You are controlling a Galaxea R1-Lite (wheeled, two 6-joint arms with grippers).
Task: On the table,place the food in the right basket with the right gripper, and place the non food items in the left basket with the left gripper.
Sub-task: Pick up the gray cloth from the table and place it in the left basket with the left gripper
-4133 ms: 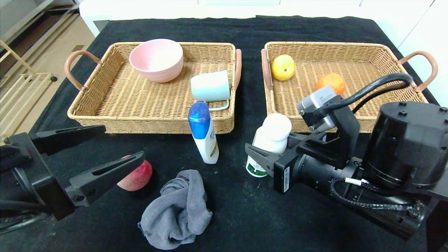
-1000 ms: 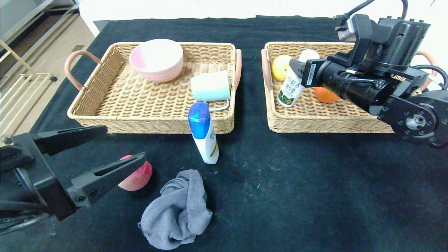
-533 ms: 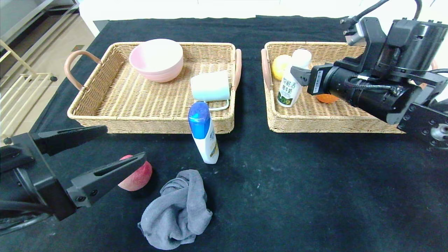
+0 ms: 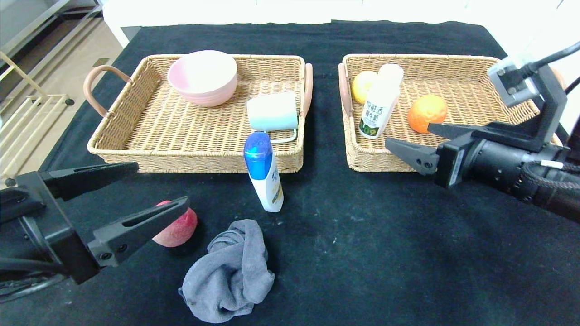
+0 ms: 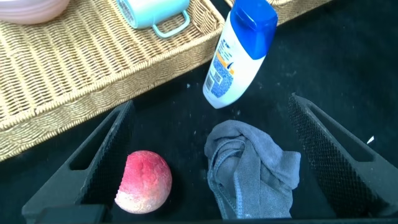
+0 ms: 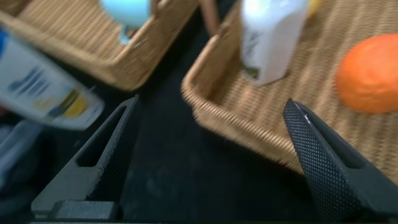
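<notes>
The right basket point(image 4: 453, 58) holds a yellow pear-like fruit point(image 4: 361, 86), an orange point(image 4: 427, 113) and the small white bottle with the green label point(image 4: 378, 108), which stands tilted near the pear. My right gripper point(image 4: 408, 135) is open and empty, just above the basket's front edge; its own view shows the bottle point(image 6: 272, 37) and orange point(image 6: 368, 73) beyond its tips point(image 6: 211, 102). The pink-red peach point(image 4: 179, 228) lies on the black table point(image 4: 385, 253) at the front left. My left gripper point(image 4: 159, 184) is open above the peach point(image 5: 144, 182).
The left basket point(image 4: 199, 156) holds a pink bowl point(image 4: 202, 77) and a mint cup point(image 4: 272, 111) on its side. A blue-capped white bottle point(image 4: 263, 174) stands in front of it. A crumpled grey cloth point(image 4: 231, 271) lies beside the peach.
My right gripper carried the small white bottle into the right basket, let it go and drew back toward the front edge. The left arm has not moved.
</notes>
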